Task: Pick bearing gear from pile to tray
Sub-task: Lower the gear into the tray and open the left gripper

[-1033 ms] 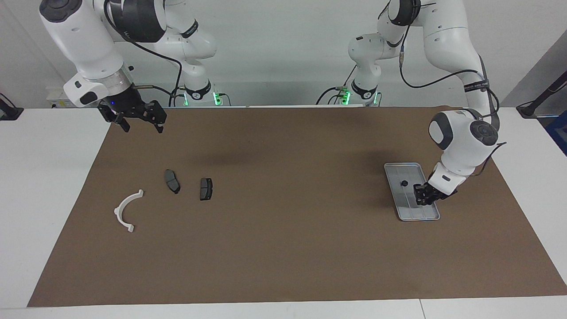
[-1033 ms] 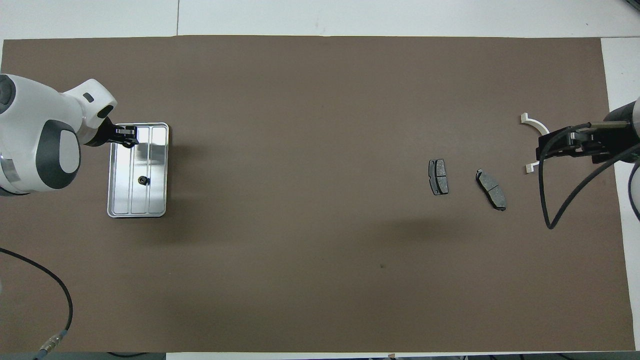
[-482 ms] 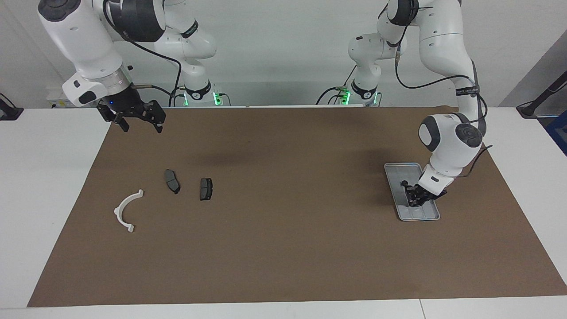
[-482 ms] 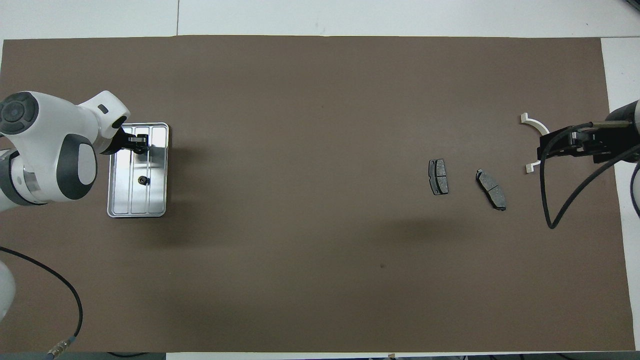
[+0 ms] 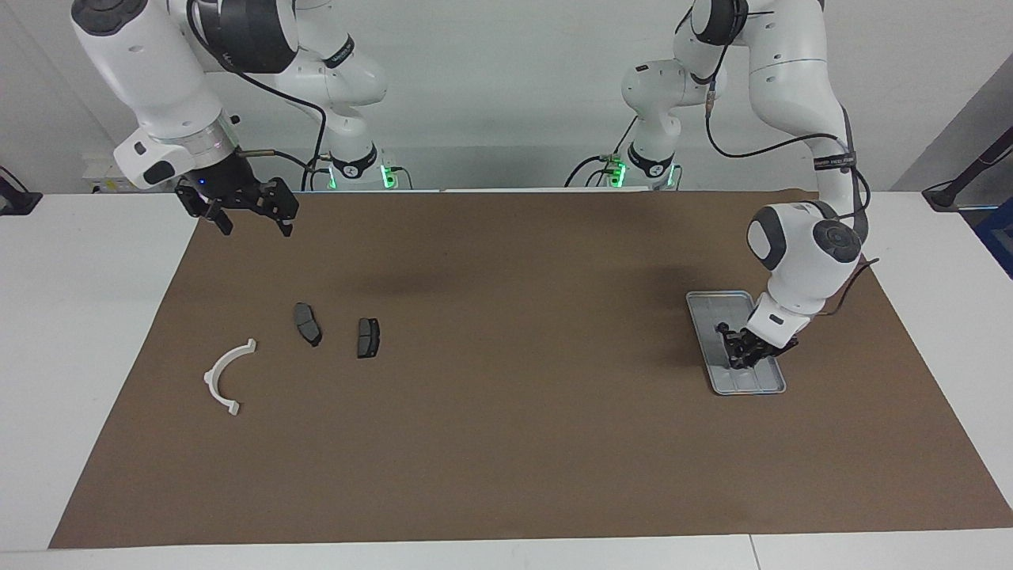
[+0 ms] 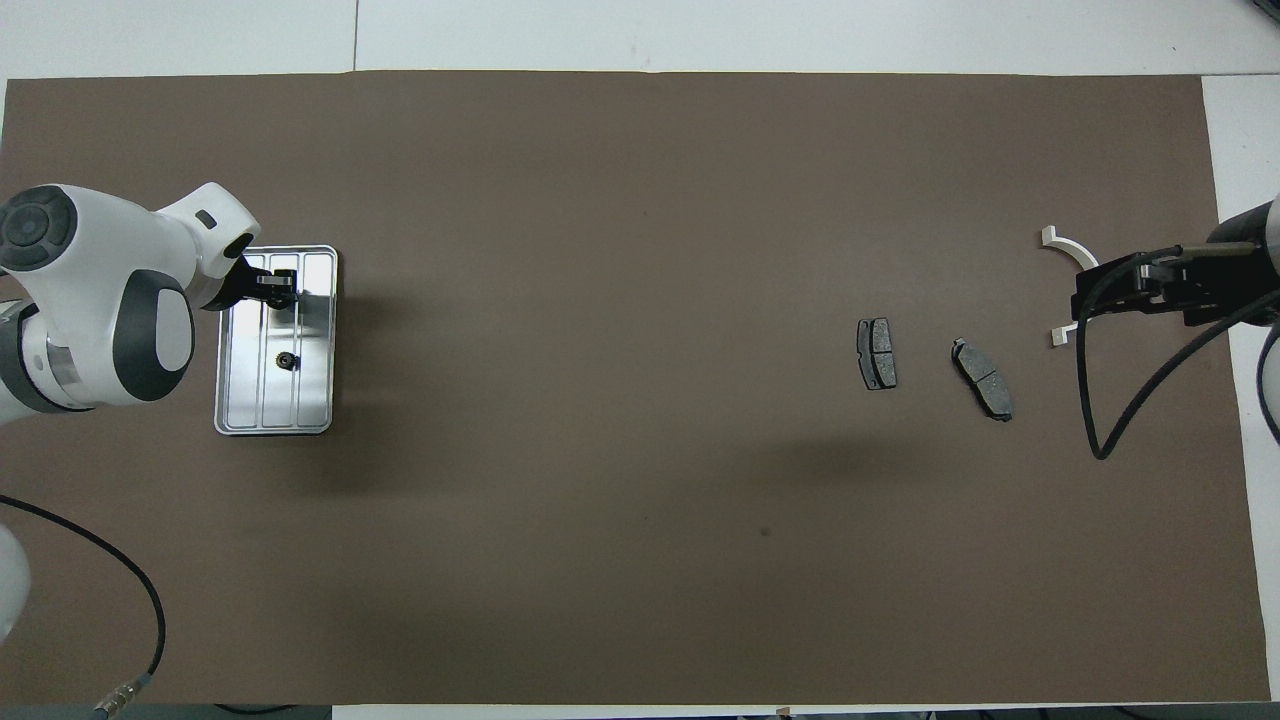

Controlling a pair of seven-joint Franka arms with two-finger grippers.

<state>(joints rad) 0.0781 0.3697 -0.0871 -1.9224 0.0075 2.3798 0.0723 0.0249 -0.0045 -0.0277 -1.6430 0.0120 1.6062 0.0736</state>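
tray (image 5: 699,303) of ridged silver metal lies toward the left arm's end of the brown mat, set well apart from the pile so sorted parts stay separate. a small black bearing gear (image 6: 286,361) already rests on its ridged bottom. the left end effector (image 5: 742,355) sits low over the tray, just beside that gear, its fingertips partly open; whether a second small piece is pinched between them cannot be told, though the low pose over the tray suggests a drop-off in hand.

what remains of the pile lies toward the right arm's end: two dark brake pads (image 5: 308,323) side by side and a white half-ring bracket (image 5: 226,377) farther from the robots than they are. no other gear shows there, so the sorting looks close to done.

the right end effector (image 5: 252,219) waits raised over the mat's corner with its fingers spread wide and empty.

a dark band on the left arm (image 5: 832,161) carries white lettering too small to read; no other writing is legible.
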